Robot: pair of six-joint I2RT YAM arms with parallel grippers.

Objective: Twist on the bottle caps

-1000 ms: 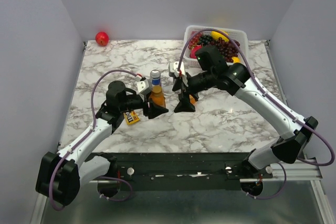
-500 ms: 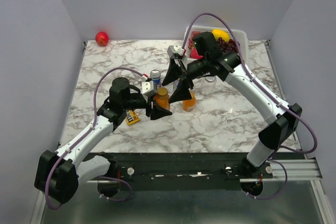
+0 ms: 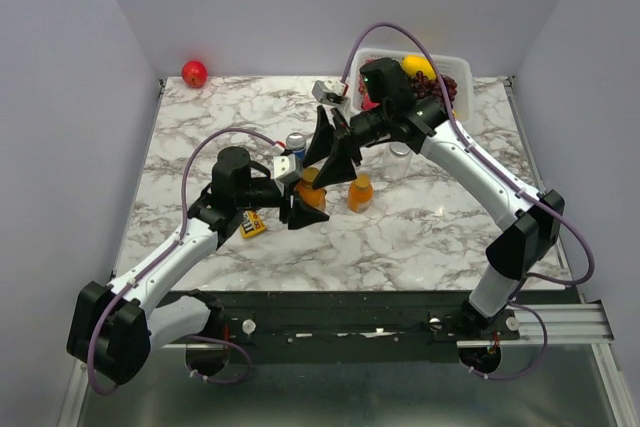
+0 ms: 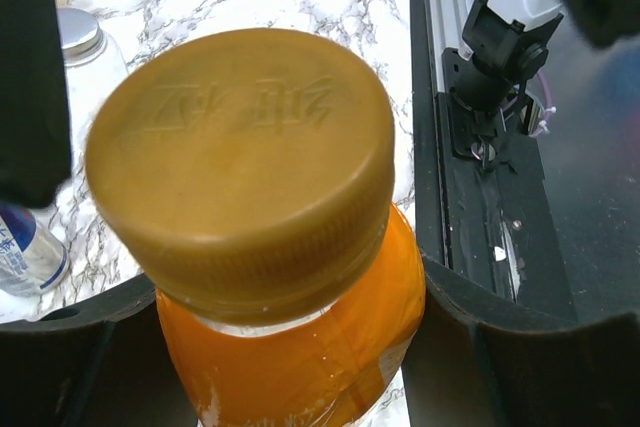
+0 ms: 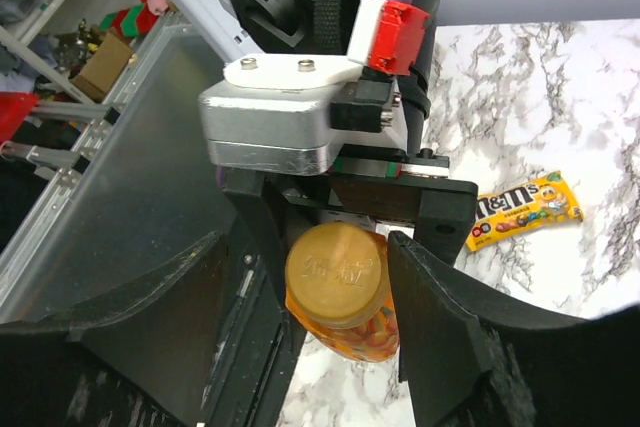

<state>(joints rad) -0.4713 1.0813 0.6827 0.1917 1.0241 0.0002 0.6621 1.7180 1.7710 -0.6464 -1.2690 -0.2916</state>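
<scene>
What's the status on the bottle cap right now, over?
Left gripper shut on orange bottle. Right gripper open, straddling its gold cap from above. Second bottle close beside, not blocking.

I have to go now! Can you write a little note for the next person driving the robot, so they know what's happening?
Left gripper: shut on an orange bottle.
Right gripper: open, fingers either side of that bottle's gold cap, not pinching it yet.
Second orange bottle stands beside it; the glass jar behind wears its silver lid.
Done: cap sits on the held bottle.
Left: twist it tight, then check the other two; their tightness can't be seen.
</scene>
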